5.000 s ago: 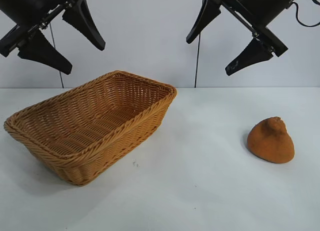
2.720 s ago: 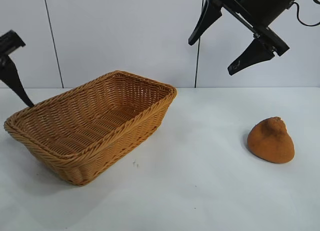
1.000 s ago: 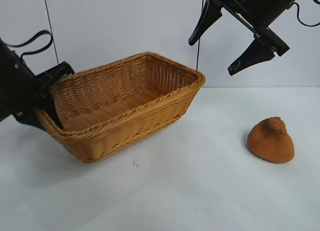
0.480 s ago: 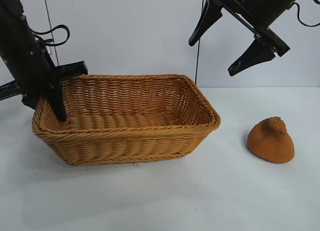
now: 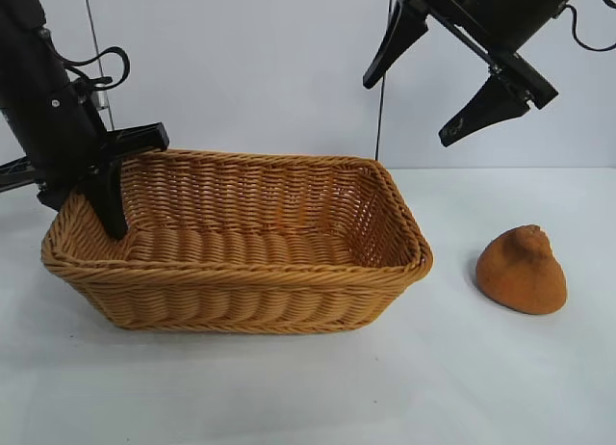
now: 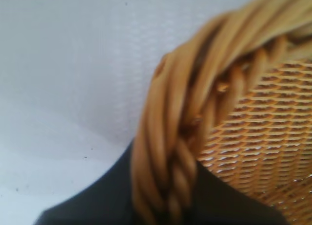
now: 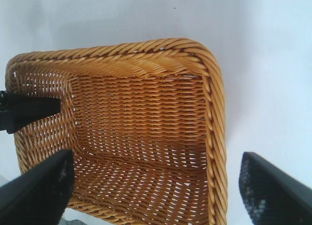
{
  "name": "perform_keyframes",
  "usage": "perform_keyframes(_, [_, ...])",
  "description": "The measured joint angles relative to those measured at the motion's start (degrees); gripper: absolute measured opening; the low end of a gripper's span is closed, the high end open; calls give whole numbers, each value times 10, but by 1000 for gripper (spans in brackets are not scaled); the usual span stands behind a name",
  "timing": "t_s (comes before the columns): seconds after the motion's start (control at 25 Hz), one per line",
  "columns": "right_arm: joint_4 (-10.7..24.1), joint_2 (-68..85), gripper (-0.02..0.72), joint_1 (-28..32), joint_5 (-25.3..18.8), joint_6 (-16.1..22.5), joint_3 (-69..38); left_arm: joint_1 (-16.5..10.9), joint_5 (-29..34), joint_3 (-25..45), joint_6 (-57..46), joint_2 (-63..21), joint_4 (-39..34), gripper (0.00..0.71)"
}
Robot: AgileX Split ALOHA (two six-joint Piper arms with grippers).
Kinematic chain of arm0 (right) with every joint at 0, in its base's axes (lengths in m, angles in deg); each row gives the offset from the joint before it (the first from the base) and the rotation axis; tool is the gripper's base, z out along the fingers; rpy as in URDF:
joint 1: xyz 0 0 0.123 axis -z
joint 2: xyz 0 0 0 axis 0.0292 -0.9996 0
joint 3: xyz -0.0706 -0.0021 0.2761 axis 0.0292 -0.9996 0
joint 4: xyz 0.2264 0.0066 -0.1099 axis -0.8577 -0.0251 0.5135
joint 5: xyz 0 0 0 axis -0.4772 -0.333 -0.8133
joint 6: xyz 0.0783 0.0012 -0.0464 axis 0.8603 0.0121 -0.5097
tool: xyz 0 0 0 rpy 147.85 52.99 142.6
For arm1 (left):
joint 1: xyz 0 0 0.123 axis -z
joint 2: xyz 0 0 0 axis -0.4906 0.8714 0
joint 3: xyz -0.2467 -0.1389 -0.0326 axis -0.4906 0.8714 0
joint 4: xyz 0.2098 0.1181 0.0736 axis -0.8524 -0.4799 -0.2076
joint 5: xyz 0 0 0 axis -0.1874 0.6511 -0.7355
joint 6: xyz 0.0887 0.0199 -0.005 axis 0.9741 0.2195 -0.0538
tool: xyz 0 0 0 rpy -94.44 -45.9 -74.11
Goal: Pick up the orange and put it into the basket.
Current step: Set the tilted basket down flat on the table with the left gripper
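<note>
Ext view, near to far: bare white counter (image 5: 318, 387) up front. Orange (image 5: 522, 270) sits on it at about 4 o'clock from frame centre, upright on its round base, bumpy tip up, just beside the basket (image 5: 241, 296) but apart from it, nothing touching it. Basket is at 8 o'clock, long side facing the cam, flat on the counter, nothing inside.

Left gripper (image 5: 101, 199) at 9 o'clock, pointing steeply down, pinching the basket's left-end rim: one finger reaches down inside the wall, other side hidden behind the wicker. Right gripper (image 5: 433, 84) hangs high at 1 o'clock, well above basket and orange, fingers spread wide, holding nothing.

What the wrist cams add: left wrist view is all close-up, braided rim (image 6: 170, 152) running between the dark finger (image 6: 97, 200) shapes, so the pinch on the rim is confirmed there; ext view alone shows only the inner finger. No orange in that view.

Right wrist view looks straight down into the basket (image 7: 214, 113): open weave floor, empty, w/ the right gripper's (image 7: 156, 186) two finger tips wide apart at the frame edges. Left gripper (image 7: 29, 113) shows far off at the rim on the 9 o'clock side. Orange not seen here either; only ext view has it.
</note>
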Motion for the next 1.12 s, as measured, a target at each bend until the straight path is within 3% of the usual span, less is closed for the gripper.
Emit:
perform_keyframes(0.76, [0,0,629,0,-5,0,0,3,-1,-60,24,80,32,104])
perform_keyframes(0.88, [0,0,629,0,-5,0,0,3,-1,-60,24,80,34,260])
perform_keyframes(1.0, [0,0,629,0,-5,0,0,3,0,-62,24,80,38,498])
perform_keyframes(1.12, [0,0,629,0,-7,0,0,3,11,-65,24,79,39,594])
